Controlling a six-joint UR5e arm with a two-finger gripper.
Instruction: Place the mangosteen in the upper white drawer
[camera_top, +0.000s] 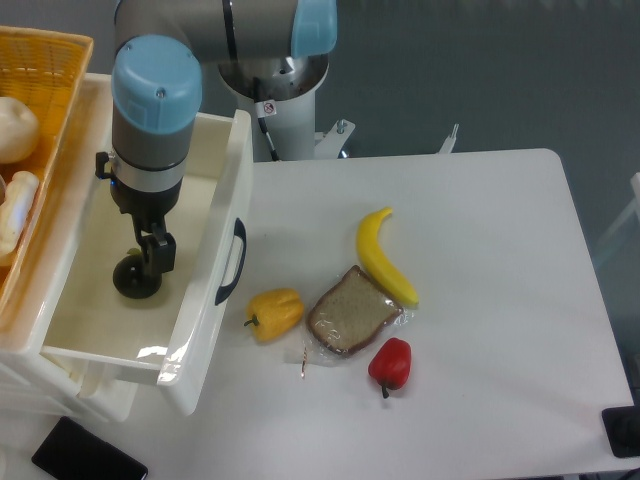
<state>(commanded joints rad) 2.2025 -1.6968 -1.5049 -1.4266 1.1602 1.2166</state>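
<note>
The mangosteen (133, 280), a small nearly black glossy fruit, is low inside the upper white drawer (205, 300), which is pulled open and has a dark curved handle (233, 262) on its front panel. My gripper (145, 262) reaches down into the drawer from above. One dark finger (161, 250) lies against the fruit's right side. The other finger is hidden behind the wrist and the fruit. The gripper looks shut on the mangosteen, which is at or just above the drawer floor, towards its left half.
An orange wicker basket (40, 60) with pale items stands left of the drawer. On the table right of the drawer lie a yellow pepper (275, 312), wrapped bread (352, 312), a banana (383, 258) and a red pepper (391, 364). A black object (88, 455) lies at the front left.
</note>
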